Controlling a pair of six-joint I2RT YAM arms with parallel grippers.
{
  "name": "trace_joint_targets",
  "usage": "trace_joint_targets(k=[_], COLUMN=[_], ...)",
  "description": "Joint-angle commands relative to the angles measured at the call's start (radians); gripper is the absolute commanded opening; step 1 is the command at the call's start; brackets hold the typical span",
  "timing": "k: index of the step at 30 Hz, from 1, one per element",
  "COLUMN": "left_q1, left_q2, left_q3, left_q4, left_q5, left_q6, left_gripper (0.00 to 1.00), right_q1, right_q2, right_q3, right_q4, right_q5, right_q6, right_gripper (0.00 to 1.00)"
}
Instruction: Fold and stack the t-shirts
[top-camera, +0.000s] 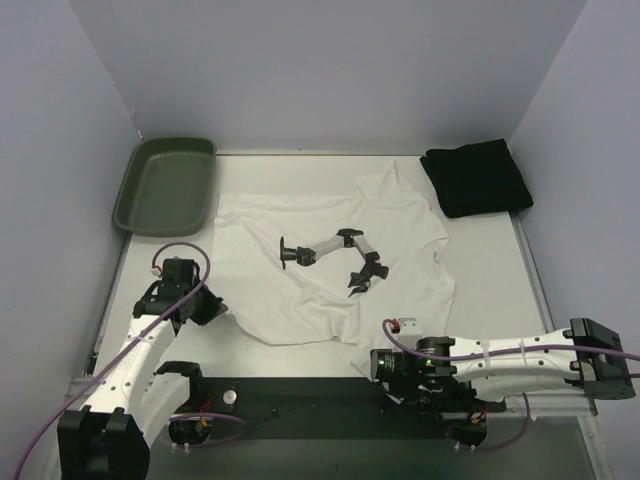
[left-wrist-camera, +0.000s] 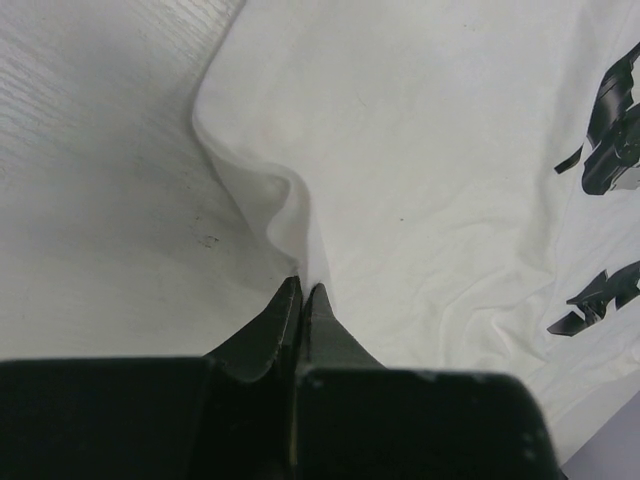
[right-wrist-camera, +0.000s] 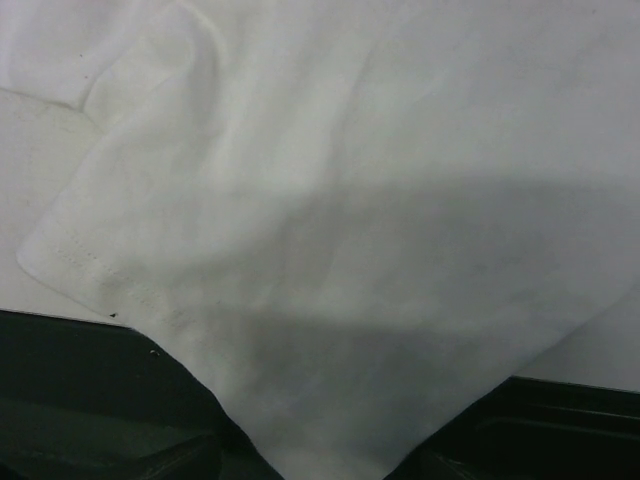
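The white t-shirt (top-camera: 300, 300) lies spread and rumpled in the middle of the table, with a black print (top-camera: 330, 255) on it. The black t-shirt (top-camera: 477, 177) sits folded at the back right. My left gripper (top-camera: 205, 305) is at the white shirt's near left edge. In the left wrist view it (left-wrist-camera: 302, 290) is shut on a raised pinch of that white cloth (left-wrist-camera: 420, 170). My right gripper (top-camera: 380, 362) is low at the shirt's near right corner. In the right wrist view its jaws (right-wrist-camera: 330, 460) stand wide apart, with a hemmed corner of white cloth (right-wrist-camera: 300, 250) lying between them.
A dark green plastic tray (top-camera: 165, 190) stands at the back left. Grey walls close in the table at the left, back and right. A black strip runs along the near edge between the arm bases (top-camera: 300, 400).
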Motion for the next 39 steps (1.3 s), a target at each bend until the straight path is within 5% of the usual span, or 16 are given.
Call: trace_joint_targets(k=[1,11,16,25,39], left_q1=[0.032,0.071,0.075,0.106,0.123], left_q2=[-0.006,-0.003,0.002,0.000,0.075], left_q3=[-0.003,-0.007,-0.006,0.059,0.229], left_q4=[0.045,0.063,0.066,0.042,0.020], left_q5=[0.042,0.076,0.083,0.093,0.120], left_q6=[0.046,0.059,0.066,0.085,0.151], left_gripper=[0.00,0.00,0.00,0.00,0.00], right_q1=[0.010,0.044,0.050,0.038,-0.205], right_q2=[0.074,0.068,0.051,-0.049,-0.193], right_q3=[0.014,0.002,0.000,0.126,0.352], right_q4=[0.037,0.023,-0.009,-0.228,-0.461], right_q5=[0.022,0.021,0.040,0.178,0.355], right_q6=[0.014,0.071,0.093,0.047,-0.189], right_gripper=[0.73,0.32,0.00,0.00,0.00])
